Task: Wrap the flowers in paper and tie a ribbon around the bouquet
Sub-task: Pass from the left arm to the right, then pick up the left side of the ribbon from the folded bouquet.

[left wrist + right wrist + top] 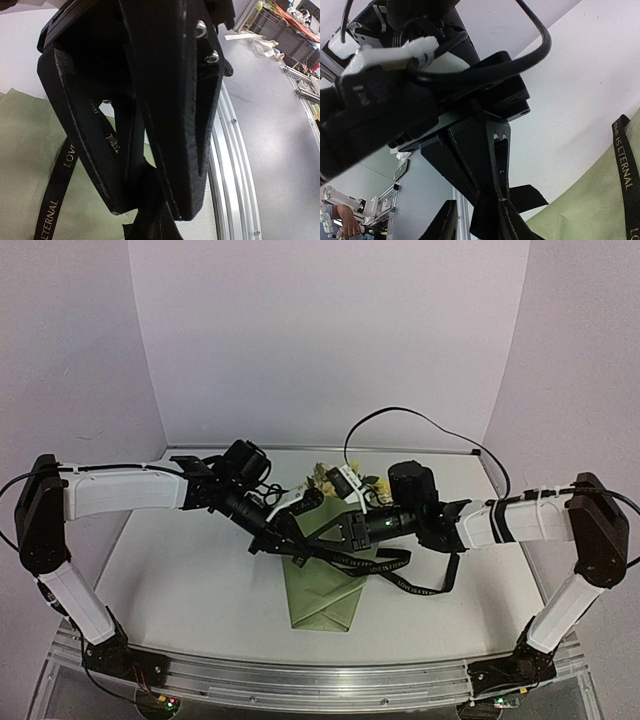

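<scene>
The bouquet lies mid-table: olive-green paper (pixel 325 598) folded into a cone with its point toward the near edge, and pale yellow flowers (pixel 328 478) at the far end. The black lettered ribbon (pixel 385 562) crosses the cone and loops off to the right. My left gripper (pixel 282 542) is at the cone's left side. In the left wrist view the left gripper (pixel 150 212) is shut on the ribbon (pixel 59 192), which hangs over the paper (pixel 25 165). My right gripper (pixel 318 540) meets it from the right. The right gripper (pixel 496 199) is still partly open and closing.
The white table (pixel 190 580) is walled on three sides. An aluminium rail (pixel 320 680) runs along the near edge. A black cable (pixel 420 420) arcs above the right wrist. More ribbon (pixel 626 165) lies on the paper (pixel 590 210) beside the right gripper.
</scene>
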`<act>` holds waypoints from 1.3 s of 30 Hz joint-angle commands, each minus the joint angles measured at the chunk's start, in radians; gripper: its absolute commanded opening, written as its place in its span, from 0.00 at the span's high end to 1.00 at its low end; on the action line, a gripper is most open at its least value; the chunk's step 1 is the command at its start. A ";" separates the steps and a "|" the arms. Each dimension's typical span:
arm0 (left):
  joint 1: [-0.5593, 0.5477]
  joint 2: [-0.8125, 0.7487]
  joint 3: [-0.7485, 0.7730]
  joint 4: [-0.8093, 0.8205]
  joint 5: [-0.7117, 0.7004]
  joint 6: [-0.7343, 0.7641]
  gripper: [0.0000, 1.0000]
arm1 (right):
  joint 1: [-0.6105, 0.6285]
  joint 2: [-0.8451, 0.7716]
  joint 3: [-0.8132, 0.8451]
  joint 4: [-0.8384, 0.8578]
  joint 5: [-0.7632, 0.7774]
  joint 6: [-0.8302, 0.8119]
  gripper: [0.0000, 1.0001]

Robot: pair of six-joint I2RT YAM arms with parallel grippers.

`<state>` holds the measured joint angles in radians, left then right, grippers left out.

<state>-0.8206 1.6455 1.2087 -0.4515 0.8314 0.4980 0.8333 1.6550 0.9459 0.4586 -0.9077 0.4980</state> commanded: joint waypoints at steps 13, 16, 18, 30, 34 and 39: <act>0.009 -0.002 -0.010 0.138 -0.013 -0.131 0.81 | 0.009 -0.054 -0.030 -0.142 0.159 -0.114 1.00; 0.014 -0.044 -0.092 0.270 -0.084 -0.254 0.68 | 0.007 -0.121 -0.079 -0.216 0.311 -0.184 1.00; 0.016 -0.080 -0.153 0.353 -0.172 -0.331 0.65 | 0.008 -0.170 -0.105 -0.301 0.425 -0.237 1.00; 0.022 0.031 -0.162 0.430 -0.537 -0.197 0.53 | 0.004 -0.270 -0.083 -0.529 0.570 -0.308 1.00; 0.031 0.114 -0.118 0.415 -0.548 -0.091 0.53 | -0.012 -0.275 -0.069 -0.539 0.559 -0.270 1.00; 0.053 0.192 -0.055 0.374 -0.525 -0.024 0.53 | -0.021 -0.296 -0.061 -0.556 0.560 -0.253 1.00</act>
<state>-0.7881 1.7997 1.0729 -0.0664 0.3080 0.3734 0.8224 1.4104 0.8386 -0.0814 -0.3651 0.2278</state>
